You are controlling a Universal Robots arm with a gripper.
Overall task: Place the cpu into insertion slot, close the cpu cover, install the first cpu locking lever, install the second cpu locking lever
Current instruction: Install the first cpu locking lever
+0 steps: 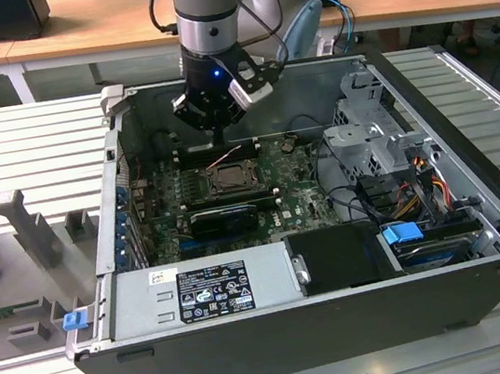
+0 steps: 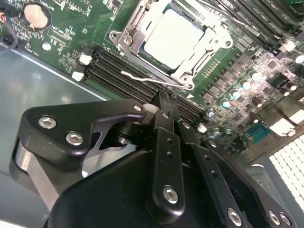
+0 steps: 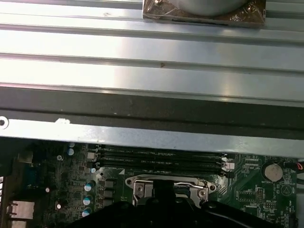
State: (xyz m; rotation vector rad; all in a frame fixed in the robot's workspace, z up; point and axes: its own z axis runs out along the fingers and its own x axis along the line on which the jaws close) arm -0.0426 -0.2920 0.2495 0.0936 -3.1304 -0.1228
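Observation:
The cpu [image 2: 173,35] lies flat in the insertion slot [image 1: 230,179] on the green board, its pale metal face showing through the window of the cpu cover [image 2: 129,42]. The silver cover frame is down over the chip. A thin wire locking lever [image 2: 142,78] runs along the socket's edge beside the memory slots. My gripper [image 2: 164,102] hangs just above that edge with its black fingers together and nothing between them, the tips close to the lever. In the exterior view the gripper [image 1: 216,137] is inside the open case, above the board just behind the socket.
Long black memory slots [image 2: 116,71] lie between the socket and the case wall [image 3: 152,137]. A black card [image 1: 224,217] sits in front of the socket. The grey power supply [image 1: 199,289], a drive cage [image 1: 373,131] and loose cables [image 1: 403,202] crowd the case.

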